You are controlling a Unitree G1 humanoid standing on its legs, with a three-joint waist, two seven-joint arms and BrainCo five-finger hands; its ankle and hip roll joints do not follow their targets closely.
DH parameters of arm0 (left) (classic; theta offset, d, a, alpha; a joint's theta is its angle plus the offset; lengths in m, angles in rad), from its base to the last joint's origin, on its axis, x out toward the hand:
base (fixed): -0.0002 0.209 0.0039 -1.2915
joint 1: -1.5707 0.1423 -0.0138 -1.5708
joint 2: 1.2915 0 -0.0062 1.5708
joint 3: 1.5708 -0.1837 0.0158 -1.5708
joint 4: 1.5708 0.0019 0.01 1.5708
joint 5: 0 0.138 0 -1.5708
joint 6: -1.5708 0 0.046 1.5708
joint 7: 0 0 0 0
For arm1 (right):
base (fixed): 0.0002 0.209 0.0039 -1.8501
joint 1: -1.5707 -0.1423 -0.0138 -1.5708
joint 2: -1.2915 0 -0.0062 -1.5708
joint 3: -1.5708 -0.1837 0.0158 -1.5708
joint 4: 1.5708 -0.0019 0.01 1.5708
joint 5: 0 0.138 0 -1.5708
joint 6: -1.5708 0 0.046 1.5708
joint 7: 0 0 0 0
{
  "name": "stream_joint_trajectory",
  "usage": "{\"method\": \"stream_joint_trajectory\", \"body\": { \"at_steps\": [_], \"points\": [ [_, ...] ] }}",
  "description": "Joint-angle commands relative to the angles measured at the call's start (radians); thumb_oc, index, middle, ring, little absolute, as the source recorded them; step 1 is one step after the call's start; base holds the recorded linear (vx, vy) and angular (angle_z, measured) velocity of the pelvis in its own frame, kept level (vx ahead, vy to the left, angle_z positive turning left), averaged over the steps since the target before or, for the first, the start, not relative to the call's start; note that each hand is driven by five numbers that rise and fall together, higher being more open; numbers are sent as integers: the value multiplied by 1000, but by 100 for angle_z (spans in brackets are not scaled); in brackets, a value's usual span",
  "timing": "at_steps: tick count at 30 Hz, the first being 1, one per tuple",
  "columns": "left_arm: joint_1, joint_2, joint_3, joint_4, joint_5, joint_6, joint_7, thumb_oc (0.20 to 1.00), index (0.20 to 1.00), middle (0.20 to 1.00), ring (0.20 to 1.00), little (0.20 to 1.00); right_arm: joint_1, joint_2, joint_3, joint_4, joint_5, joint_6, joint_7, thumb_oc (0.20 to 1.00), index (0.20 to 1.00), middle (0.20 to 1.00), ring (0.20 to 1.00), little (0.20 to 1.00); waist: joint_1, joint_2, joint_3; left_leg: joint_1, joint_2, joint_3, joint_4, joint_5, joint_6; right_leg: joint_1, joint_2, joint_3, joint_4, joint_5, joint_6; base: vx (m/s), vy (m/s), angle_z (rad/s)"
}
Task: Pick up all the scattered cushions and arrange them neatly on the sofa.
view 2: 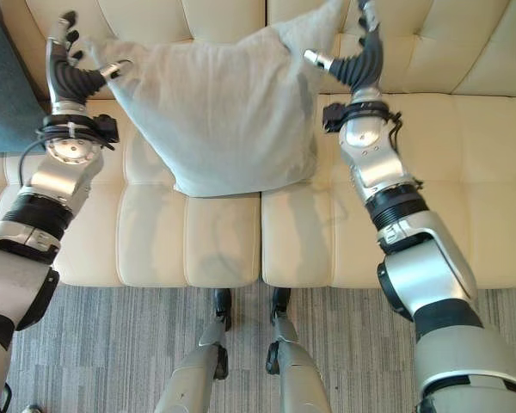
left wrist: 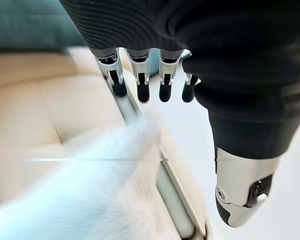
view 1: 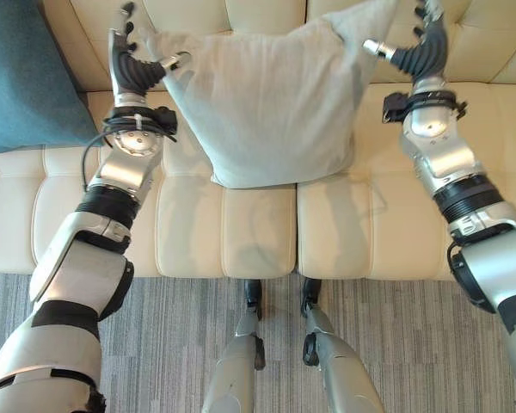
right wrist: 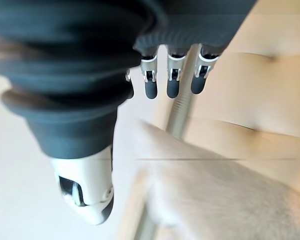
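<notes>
Grey cushion [view 1: 271,99] leans against cream sofa [view 1: 353,224] backrest; left hand [view 1: 131,62] and right hand [view 1: 423,47] spread, beside its upper corners. No legible markings.

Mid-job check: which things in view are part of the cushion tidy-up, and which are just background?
Part of the job:
grey cushion, leaning against the backrest
teal cushion, at the sofa's left end
cream sofa
left hand and right hand, open at the grey cushion's top corners

Just background:
grey carpet

Bright, even light. The cushion [view 1: 271,103] casts a soft shadow on the sofa [view 1: 344,224]. Both wrist views blur the cushion's corners.
</notes>
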Motion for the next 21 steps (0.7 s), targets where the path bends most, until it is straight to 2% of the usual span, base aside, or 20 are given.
{"method": "stream_joint_trajectory", "body": {
  "at_steps": [1,4,6,9,10,11,12,13,17,21],
  "points": [
    [-71,111,-9,60,-78,-57,-68,1000,1000,1000,1000,1000,-81,-92,34,44,75,-53,24,1000,1000,1000,1000,1000,25,-10,-30,60,5,-30,-8,-66,-100,35,-68,72,129,-180,157,35,42,3],
    [-21,143,15,32,-79,-62,-83,1000,1000,1000,1000,1000,-42,-124,17,19,93,-52,38,1000,1000,1000,1000,1000,26,-9,-32,65,2,-27,-8,-64,-98,47,-70,73,120,-174,157,20,39,5],
    [95,173,70,-45,-62,-72,-98,1000,1000,1000,1000,1000,61,-158,-39,-65,102,-63,59,1000,1000,1000,1000,1000,26,-12,-33,78,0,-23,-8,-70,-95,62,-72,74,114,-173,158,43,49,4],
    [429,162,230,-313,10,-78,-116,1000,1000,1000,1000,1000,366,-181,-192,-301,52,-69,104,1000,1000,1000,1000,1000,26,-19,-37,123,-2,-14,-8,-92,-88,115,-76,71,99,-180,157,66,44,7],
    [561,134,286,-406,25,-76,-141,1000,1000,1000,1000,1000,502,-177,-253,-395,21,-71,132,1000,1000,1000,1000,1000,22,-22,-42,144,-2,-10,-8,-104,-83,138,-79,69,91,-183,158,144,55,11],
    [756,68,365,-459,41,-67,-185,1000,1000,1000,1000,1000,718,-136,-347,-488,-19,-75,184,1000,1000,1000,1000,1000,14,-30,-58,182,-4,-2,-8,-122,-76,180,-80,70,78,-185,158,102,47,11],
    [762,68,366,-463,42,-65,-185,1000,1000,1000,1000,1000,725,-135,-349,-494,-20,-73,183,1000,1000,1000,1000,1000,13,-31,-62,179,-5,-2,-8,-119,-75,178,-81,70,75,-181,158,106,52,2],
    [878,3,404,-494,46,-51,-212,1000,1000,1000,1000,1000,847,-109,-398,-548,-33,-68,225,1000,1000,1000,1000,1000,9,-39,-73,200,-6,2,-8,-128,-71,203,-81,70,67,-183,160,84,30,-6],
    [1170,-117,500,-511,107,1,-291,1000,1000,1000,1000,1000,1164,-3,-494,-622,-76,-52,348,1000,1000,1000,1000,1000,2,-60,-104,292,-6,22,-8,-164,-55,290,-82,74,49,-194,166,106,44,-16],
    [1356,-234,533,-435,139,52,-370,1000,1000,1000,1000,1000,1394,69,-503,-598,-172,-14,444,1000,1000,1000,1000,1000,-10,-71,-136,365,-9,40,-8,-183,-39,352,-87,83,46,-198,174,20,77,-12]
  ]
}}
